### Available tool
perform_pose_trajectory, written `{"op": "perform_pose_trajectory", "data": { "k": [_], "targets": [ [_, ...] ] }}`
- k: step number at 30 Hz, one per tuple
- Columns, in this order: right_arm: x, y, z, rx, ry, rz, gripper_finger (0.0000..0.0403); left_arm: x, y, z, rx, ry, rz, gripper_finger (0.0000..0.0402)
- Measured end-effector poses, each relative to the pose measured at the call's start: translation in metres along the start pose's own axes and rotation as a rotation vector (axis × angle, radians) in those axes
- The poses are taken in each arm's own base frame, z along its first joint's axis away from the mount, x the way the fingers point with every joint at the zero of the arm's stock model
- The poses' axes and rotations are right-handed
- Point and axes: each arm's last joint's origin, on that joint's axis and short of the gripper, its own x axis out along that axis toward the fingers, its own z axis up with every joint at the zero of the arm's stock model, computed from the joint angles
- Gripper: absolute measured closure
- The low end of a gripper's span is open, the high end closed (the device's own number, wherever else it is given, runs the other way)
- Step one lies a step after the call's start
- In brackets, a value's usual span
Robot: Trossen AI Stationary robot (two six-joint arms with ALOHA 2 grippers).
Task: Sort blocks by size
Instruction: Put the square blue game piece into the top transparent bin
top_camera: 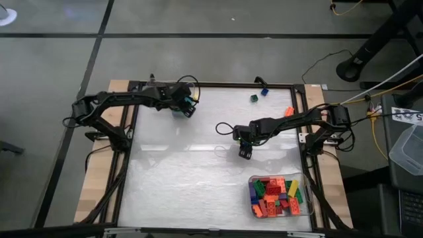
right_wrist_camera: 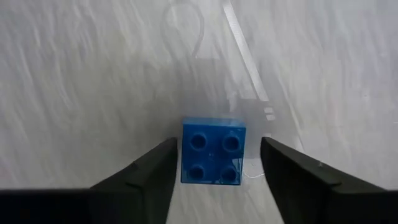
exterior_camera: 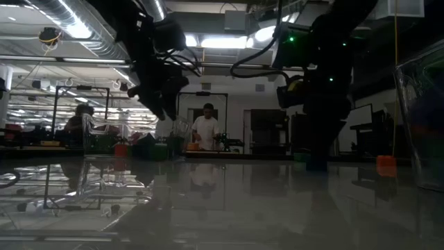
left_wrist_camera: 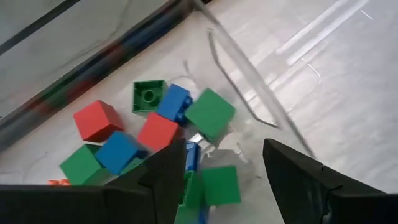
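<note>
A blue four-stud cube block [right_wrist_camera: 213, 149] lies studs up on the white table. My right gripper [right_wrist_camera: 217, 180] points down over it near the table's middle [top_camera: 245, 153], open, with one finger on either side and apart from it. My left gripper [left_wrist_camera: 224, 186] hangs open at the far left [top_camera: 187, 106] over a clear tray [left_wrist_camera: 249, 81]. Several red, green and blue cube blocks [left_wrist_camera: 155, 127] lie in that tray. Nothing is between its fingers; a green cube [left_wrist_camera: 219, 184] lies below the gap.
A second clear tray [top_camera: 312, 198] at the near right holds several mixed blocks. Loose green [top_camera: 254, 98], blue [top_camera: 264, 92] and orange [top_camera: 289, 111] blocks lie near the far right edge. A black frame [top_camera: 218, 84] borders the table. People stand in the room beyond.
</note>
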Motion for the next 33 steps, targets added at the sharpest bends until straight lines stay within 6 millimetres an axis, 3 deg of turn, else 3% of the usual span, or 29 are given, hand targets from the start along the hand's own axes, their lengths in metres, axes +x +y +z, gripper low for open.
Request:
{"op": "perform_pose_trajectory", "data": {
  "k": [8,15,20,27,33],
  "targets": [
    [0.011,0.002,0.000,-0.004,0.042,0.014,0.0258,-0.006,-0.016,-0.006,0.048,-0.006,-0.033,0.0202],
    [0.020,0.003,0.001,-0.004,0.057,0.026,0.0245,-0.010,-0.027,-0.010,0.085,-0.009,-0.062,0.0202],
    [0.006,0.007,0.013,-0.023,0.013,0.053,0.0248,-0.018,-0.037,-0.008,0.113,-0.029,-0.091,0.0202],
    [-0.026,0.015,0.046,-0.132,-0.165,0.024,0.0259,-0.039,-0.046,0.016,0.125,-0.121,-0.138,0.0202],
    [-0.048,0.018,0.069,-0.212,-0.312,-0.078,0.0246,-0.051,-0.051,0.030,0.000,-0.107,-0.296,0.0202]
  ]
}}
